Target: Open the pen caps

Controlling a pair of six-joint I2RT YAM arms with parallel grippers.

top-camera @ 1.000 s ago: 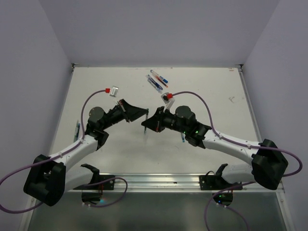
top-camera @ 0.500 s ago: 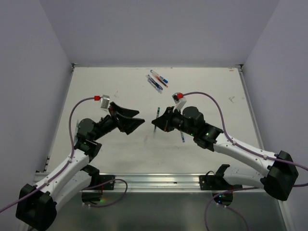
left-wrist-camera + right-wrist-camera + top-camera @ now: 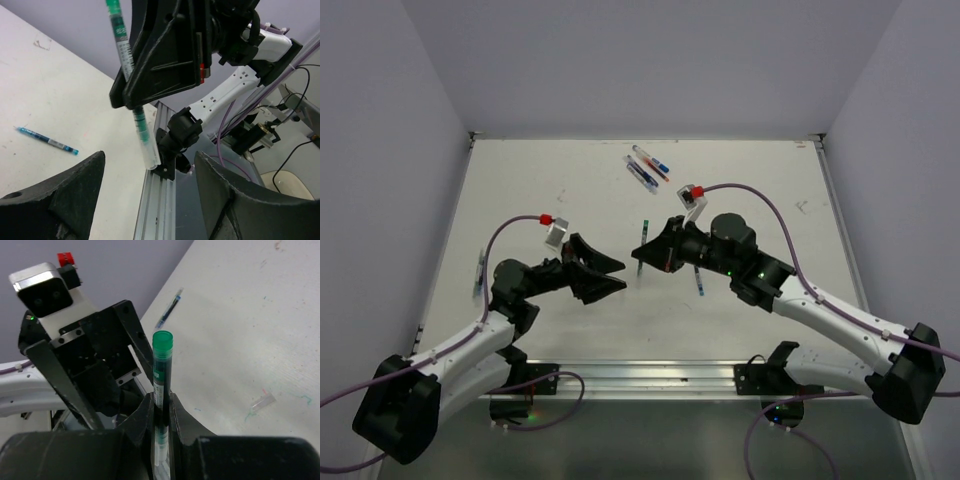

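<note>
From above, the right end effector (image 3: 642,252) grips a green pen (image 3: 646,226) over the middle of the table (image 3: 560,200). The left end effector (image 3: 623,276) gapes just left of it. In the left wrist view, the fingers (image 3: 75,190) are spread and the pen crosses ahead. In the right wrist view, the jaws clamp the barrel, with the green cap (image 3: 162,341) on its tip.

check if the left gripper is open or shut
The left gripper is open: its fingers stand wide apart, holding nothing; the green pen sits clamped in the right gripper.

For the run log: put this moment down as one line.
left claw: open, short of pen | right claw: shut on green pen | other pens: lying far side, left edge and under right arm
</note>
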